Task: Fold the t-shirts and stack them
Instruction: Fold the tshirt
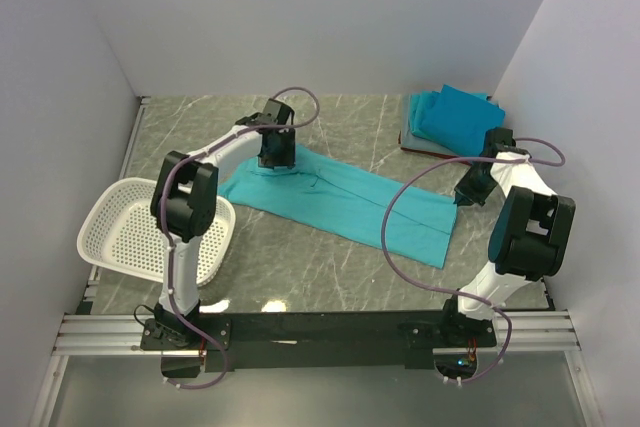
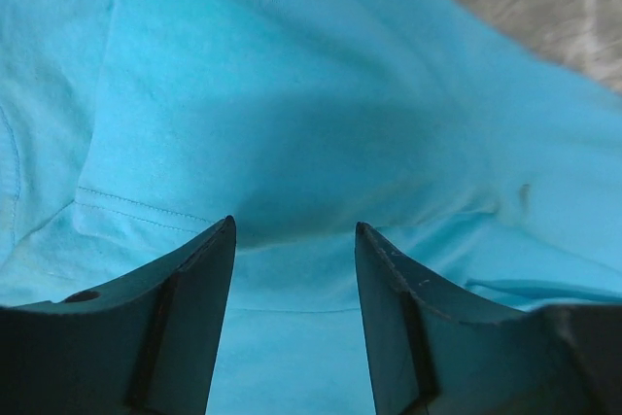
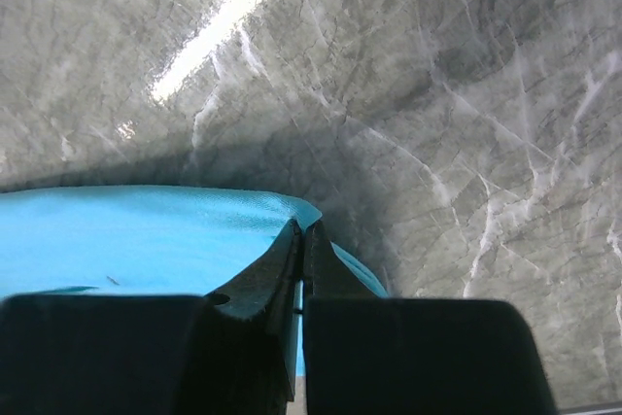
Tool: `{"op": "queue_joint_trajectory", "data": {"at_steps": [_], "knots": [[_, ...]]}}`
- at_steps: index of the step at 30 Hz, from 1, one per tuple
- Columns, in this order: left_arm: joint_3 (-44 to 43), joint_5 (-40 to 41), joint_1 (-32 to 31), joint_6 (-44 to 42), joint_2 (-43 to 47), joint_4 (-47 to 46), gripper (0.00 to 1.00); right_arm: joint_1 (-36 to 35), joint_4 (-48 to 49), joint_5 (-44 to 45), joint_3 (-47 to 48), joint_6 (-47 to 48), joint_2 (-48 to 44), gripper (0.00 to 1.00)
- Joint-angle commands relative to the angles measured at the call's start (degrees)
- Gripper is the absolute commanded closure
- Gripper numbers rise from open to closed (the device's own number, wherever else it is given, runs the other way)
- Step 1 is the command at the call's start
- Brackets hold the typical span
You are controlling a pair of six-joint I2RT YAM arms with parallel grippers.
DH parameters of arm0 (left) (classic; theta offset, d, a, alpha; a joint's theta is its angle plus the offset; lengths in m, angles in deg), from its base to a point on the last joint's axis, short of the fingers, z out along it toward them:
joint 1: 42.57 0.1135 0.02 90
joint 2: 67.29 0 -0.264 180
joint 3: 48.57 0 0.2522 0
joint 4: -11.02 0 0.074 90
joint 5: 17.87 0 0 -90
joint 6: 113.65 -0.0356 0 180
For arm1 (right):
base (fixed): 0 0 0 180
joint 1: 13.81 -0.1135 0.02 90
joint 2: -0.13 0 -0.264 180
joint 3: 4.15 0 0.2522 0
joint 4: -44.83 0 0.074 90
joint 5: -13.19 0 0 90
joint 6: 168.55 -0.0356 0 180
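Observation:
A teal t-shirt lies spread in a long band across the middle of the table. My left gripper hovers over its far left end. In the left wrist view that gripper stands open, with the teal cloth and a stitched hem below and between its fingers, and nothing pinched. My right gripper is at the shirt's right edge. In the right wrist view its jaws are shut on a corner of the t-shirt, lifted slightly off the marble. A stack of folded teal t-shirts sits at the back right.
A white perforated basket stands at the front left beside the left arm's base. The folded stack rests on a darker reddish layer. Grey walls close in the table on three sides. The right arm's cable loops over the shirt's right end.

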Motion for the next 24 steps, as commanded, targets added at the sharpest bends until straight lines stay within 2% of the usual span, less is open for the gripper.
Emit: {"op": "queue_joint_trajectory", "data": {"at_steps": [1,9,12,15,16,18,21,22,24], "knots": [[-1.85,2.52,-0.31,-2.98,-0.82,1.54,0.43,0.67,0.67,0.19,-0.57,0.8,-3.06,1.0],[-0.71,2.69,-0.67,-4.74,-2.14,0.93,0.43,0.58,0.58,0.1,-0.22,0.71,-3.24,1.0],[-0.97,2.69,-0.67,-5.27,-3.1,0.67,0.49,0.67,0.41,0.19,-0.13,0.8,-3.32,1.0],[-2.11,3.13,-0.67,-5.79,-4.16,1.19,0.62,0.67,0.41,0.37,-0.39,0.71,-3.67,1.0],[-2.37,3.22,-0.58,-5.97,-4.25,1.28,0.71,0.67,0.41,0.37,-0.39,0.71,-3.85,1.0],[-2.9,3.66,-0.58,-6.41,-4.07,1.81,0.83,0.67,0.5,0.28,-0.74,0.71,-4.03,1.0],[-3.69,4.36,-0.58,-6.94,-3.55,2.6,0.96,0.49,0.58,0.28,-1.18,0.63,-4.38,1.0],[-3.78,4.19,-0.58,-7.02,-3.28,2.95,1.0,0.67,0.67,0.28,-1.35,0.63,-4.55,1.0],[-4.57,3.84,-0.58,-7.29,-2.76,3.74,1.0,0.67,0.85,0.28,-1.62,0.63,-4.73,1.0]]}}
